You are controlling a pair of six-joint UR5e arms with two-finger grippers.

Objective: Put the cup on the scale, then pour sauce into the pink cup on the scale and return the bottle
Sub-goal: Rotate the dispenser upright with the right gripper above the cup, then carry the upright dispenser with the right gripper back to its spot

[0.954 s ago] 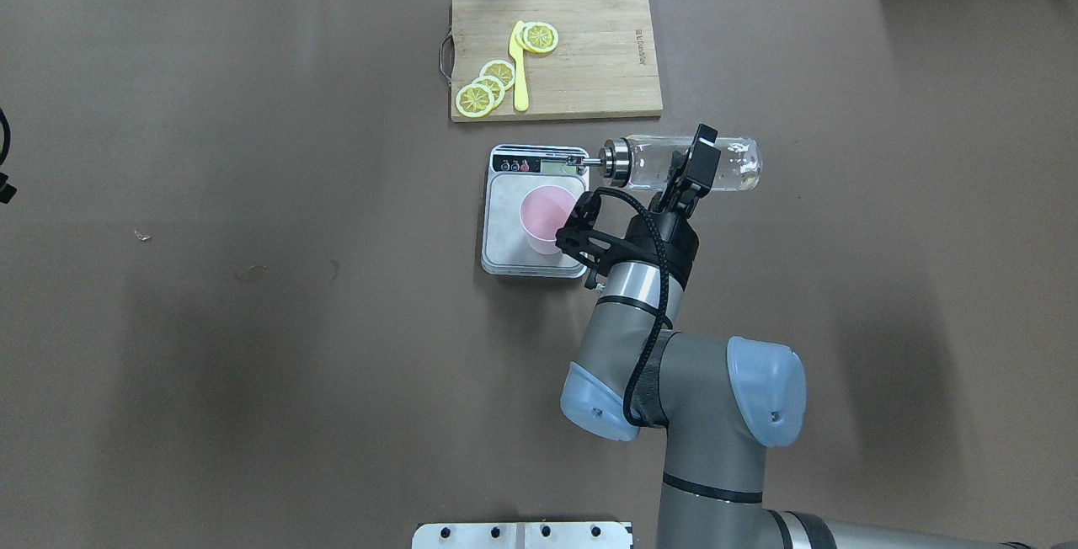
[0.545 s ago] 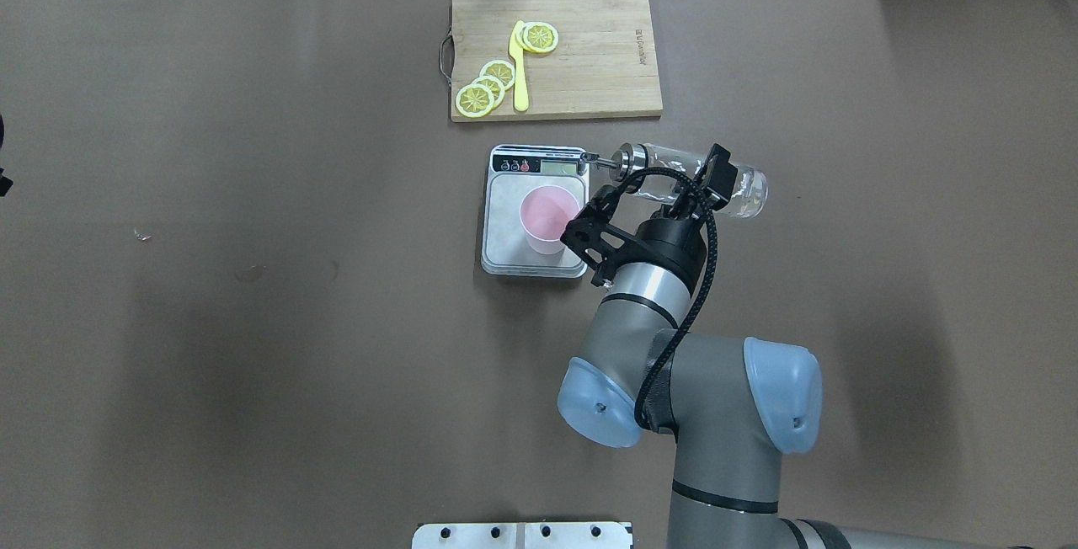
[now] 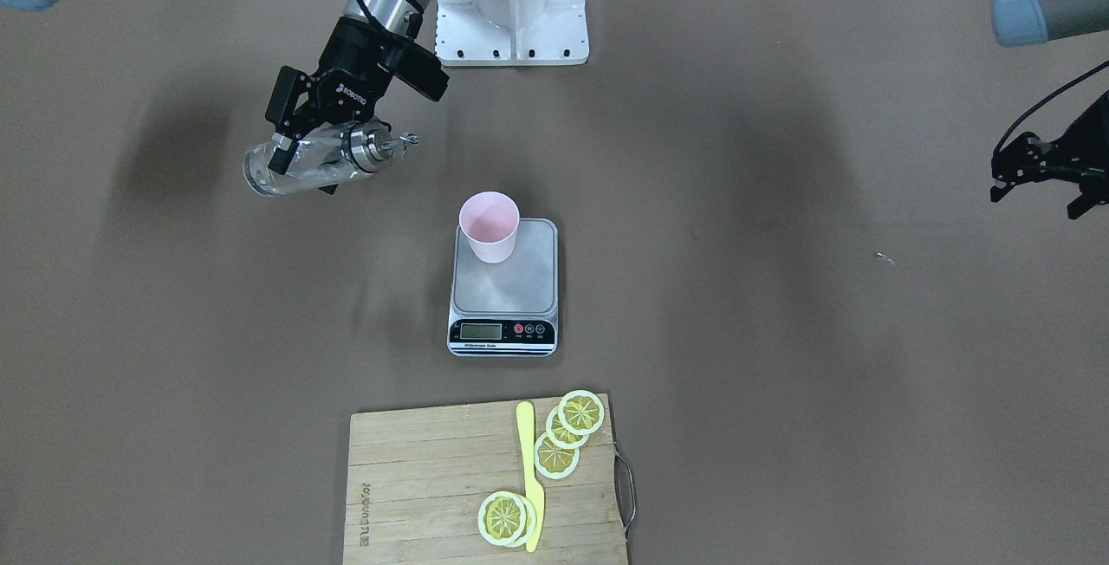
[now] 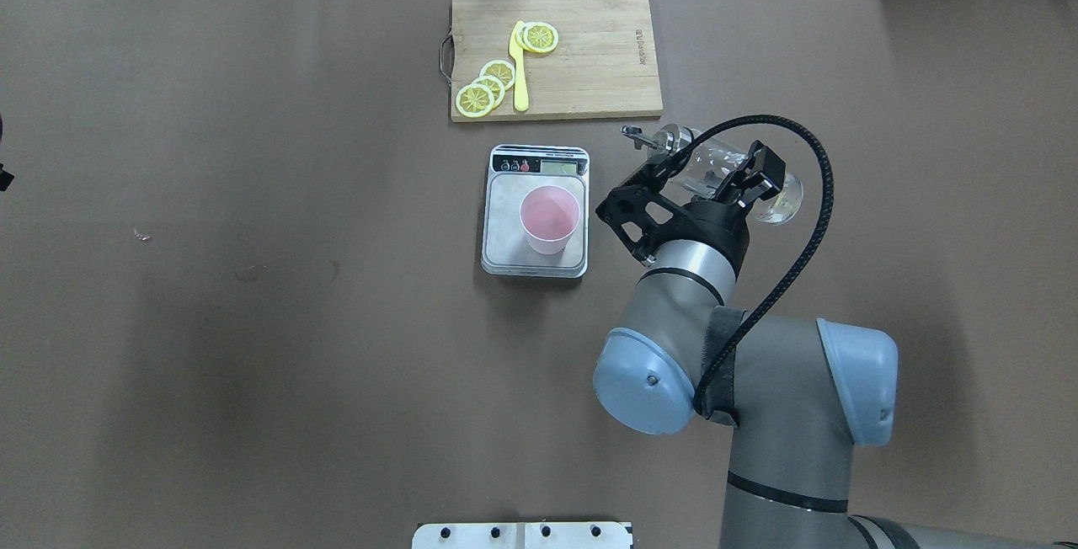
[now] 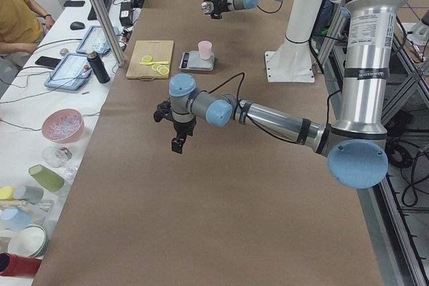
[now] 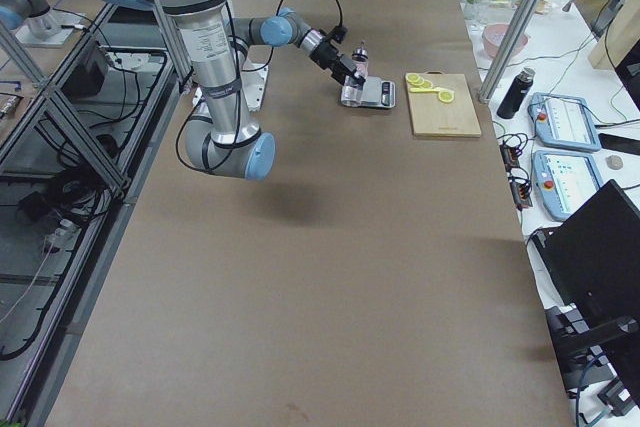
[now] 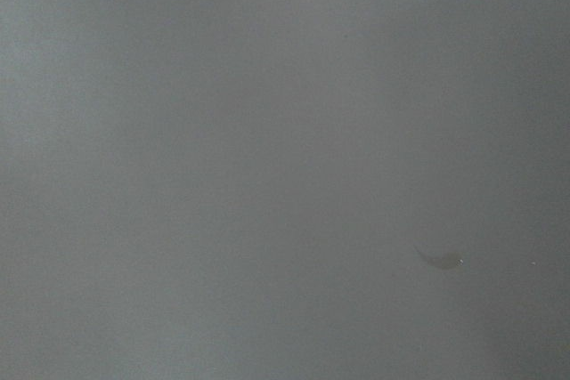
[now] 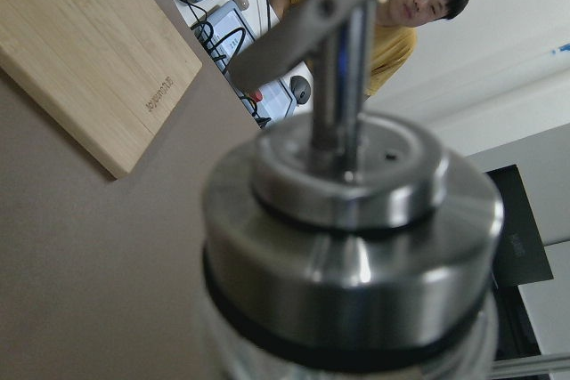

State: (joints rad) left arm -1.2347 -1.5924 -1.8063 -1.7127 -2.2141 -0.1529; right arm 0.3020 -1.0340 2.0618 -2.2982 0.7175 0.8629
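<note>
Pour over, bottle (image 4: pixel 706 164) leaving scale (image 4: pixel 505 233)

Right pincer (image 4: pixel 735 185) is clamped round the clear bottle mid-body, holding it tilted in the air. A second ago the spout hung over the scale's display strip. Now it has drawn right, clear of the scale, spout toward the cutting board (image 4: pixel 606 52). Pouring looks finished and the return leg likely begun. Pink cup (image 4: pixel 549 216) is unmoved on the platform. Left pincer (image 3: pixel 1037 192) is spread, empty, far off over the bench (image 4: pixel 253 322).
</note>
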